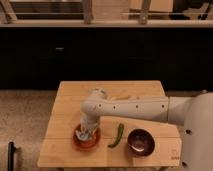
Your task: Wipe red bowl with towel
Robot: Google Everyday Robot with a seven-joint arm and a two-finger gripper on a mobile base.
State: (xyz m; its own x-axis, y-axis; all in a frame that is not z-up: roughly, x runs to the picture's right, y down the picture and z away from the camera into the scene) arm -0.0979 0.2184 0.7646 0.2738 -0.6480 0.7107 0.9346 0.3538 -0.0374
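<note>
The claw [86, 129] is down inside the red bowl [93, 144], on the bunched towel [80, 134]. The bowl stands mouth-up. If the claw is clenched, I cannot tell.

The hand [86, 129] sits low in the red bowl [90, 144] at the near left of the counter [65, 100], covering only the back of the bowl's inside; the towel [81, 133] shows only as a pale scrap under it. The arm [135, 107] hides most of an orange thing [123, 98] behind it. The right edge cuts off the robot's body [197, 130], the bottom edge a dark post [11, 155] at near left.
</note>
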